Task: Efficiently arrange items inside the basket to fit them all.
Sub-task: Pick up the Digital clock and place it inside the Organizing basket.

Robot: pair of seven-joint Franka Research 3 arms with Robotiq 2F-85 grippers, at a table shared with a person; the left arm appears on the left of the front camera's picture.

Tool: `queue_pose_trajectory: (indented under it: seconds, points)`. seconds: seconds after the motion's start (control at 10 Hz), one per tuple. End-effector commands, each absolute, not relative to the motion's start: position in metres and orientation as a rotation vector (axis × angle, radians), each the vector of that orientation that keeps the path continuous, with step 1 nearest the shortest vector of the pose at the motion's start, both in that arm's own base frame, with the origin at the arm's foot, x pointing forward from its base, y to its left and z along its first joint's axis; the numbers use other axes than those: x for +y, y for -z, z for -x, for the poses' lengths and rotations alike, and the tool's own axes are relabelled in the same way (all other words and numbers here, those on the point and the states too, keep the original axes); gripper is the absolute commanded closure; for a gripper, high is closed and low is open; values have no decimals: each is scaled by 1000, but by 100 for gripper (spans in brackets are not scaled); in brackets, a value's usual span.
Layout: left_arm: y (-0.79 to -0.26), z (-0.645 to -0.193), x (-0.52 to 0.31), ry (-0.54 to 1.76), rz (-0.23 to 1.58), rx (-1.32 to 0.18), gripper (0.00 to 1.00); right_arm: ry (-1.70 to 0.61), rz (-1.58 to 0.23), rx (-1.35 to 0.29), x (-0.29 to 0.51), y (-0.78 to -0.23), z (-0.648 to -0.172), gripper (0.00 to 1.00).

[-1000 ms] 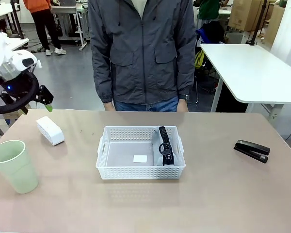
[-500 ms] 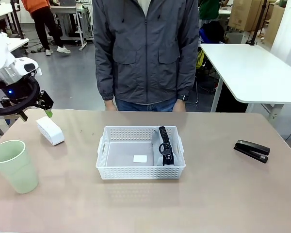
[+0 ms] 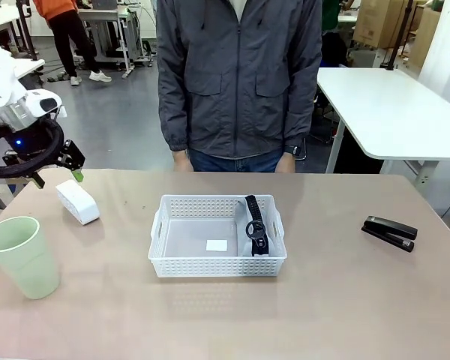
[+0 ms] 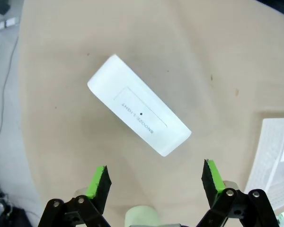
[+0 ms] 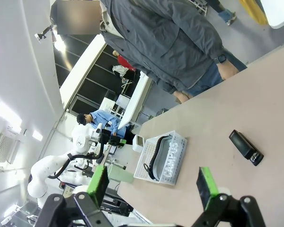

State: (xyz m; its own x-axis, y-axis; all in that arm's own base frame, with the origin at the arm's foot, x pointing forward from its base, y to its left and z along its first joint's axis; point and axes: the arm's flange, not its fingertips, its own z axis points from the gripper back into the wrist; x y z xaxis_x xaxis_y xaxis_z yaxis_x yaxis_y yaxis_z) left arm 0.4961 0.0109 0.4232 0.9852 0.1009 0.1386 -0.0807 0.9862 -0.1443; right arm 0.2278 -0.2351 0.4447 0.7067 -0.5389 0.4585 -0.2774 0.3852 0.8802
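1. Left gripper (image 3: 58,171), fingers spread wide, has dipped closer over the white box (image 3: 77,201) — it lies on the table, left of the basket (image 3: 217,199).
2. Right gripper (image 5: 151,187) hangs spread too (only the grey pouch (image 3: 253,225) is in).

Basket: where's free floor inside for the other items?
Basket left and middle floor is bare, between the left wall and the strap, apart from a small white label. Right end is crowded. Outside, table between basket and stapler is bare.
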Motion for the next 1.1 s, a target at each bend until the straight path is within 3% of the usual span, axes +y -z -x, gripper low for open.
queue_pose_trajectory:
  seconds: [0.0,0.1,0.4,0.7,1.0]
  points:
    - [-427,-509,-5,-275,134,20,0,172,-1201,-851,-237,-447,-231,0]
    - [-427,-514,-12,-394,181,104,0,172,-1201,-851,-237,-447,-231,0]
    - [-423,-525,-23,-740,335,89,0,172,-1201,-851,-237,-447,-231,0]
    - [-419,-529,-29,-892,263,-33,0,172,-1201,-851,-237,-447,-231,0]
    - [-411,-530,-36,-873,127,-91,0,172,-1201,-851,-237,-447,-231,0]
